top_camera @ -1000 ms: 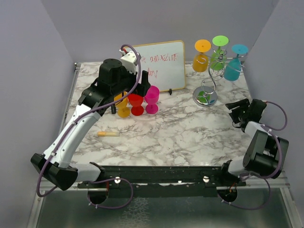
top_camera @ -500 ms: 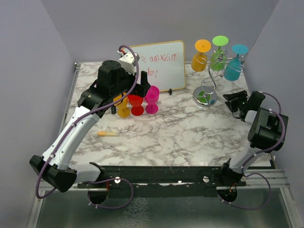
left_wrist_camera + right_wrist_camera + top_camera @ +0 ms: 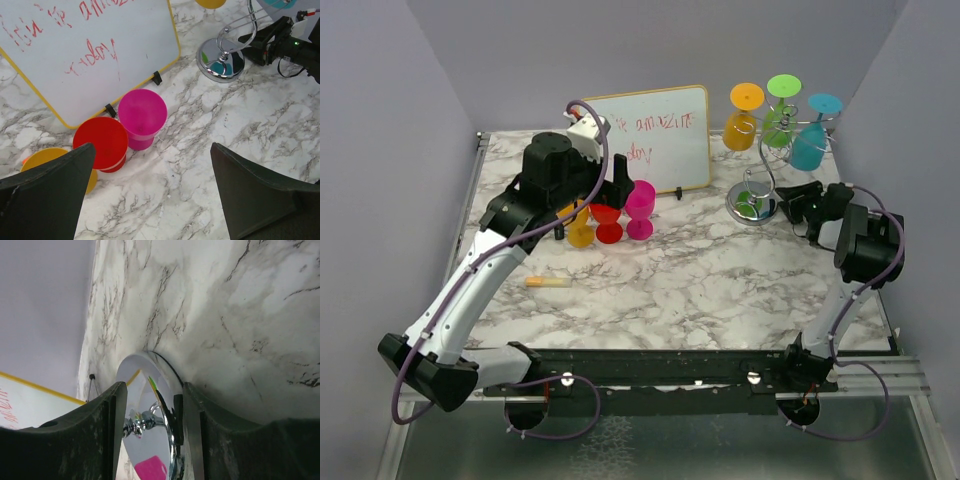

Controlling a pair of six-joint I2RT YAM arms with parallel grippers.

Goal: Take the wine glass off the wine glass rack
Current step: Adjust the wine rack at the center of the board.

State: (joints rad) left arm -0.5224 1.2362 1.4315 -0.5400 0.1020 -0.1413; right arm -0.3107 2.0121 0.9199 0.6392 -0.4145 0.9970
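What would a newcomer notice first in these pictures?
An orange glass, a green glass and a teal glass hang upside down on the wire rack, far right. A pink glass, red glass and yellow glass stand by the whiteboard under the left arm. The right hand sits low at the rack's shiny base.

I log the wine glass rack (image 3: pixel 752 205) at the far right corner of the tabletop (image 3: pixel 720 280), with three wine glasses (image 3: pixel 782 110) hanging from its arms. The whiteboard (image 3: pixel 655 135) stands at the far edge, left of the rack. Three standing glasses (image 3: pixel 610 222) form a row just before the whiteboard's left half. A small stick (image 3: pixel 548 282) lies towards the near left corner. My right claw (image 3: pixel 790 205) sits just right of the rack's base, with its fingers (image 3: pixel 107 440) on either side of the rim. My left claw (image 3: pixel 152 147) hangs over the row.
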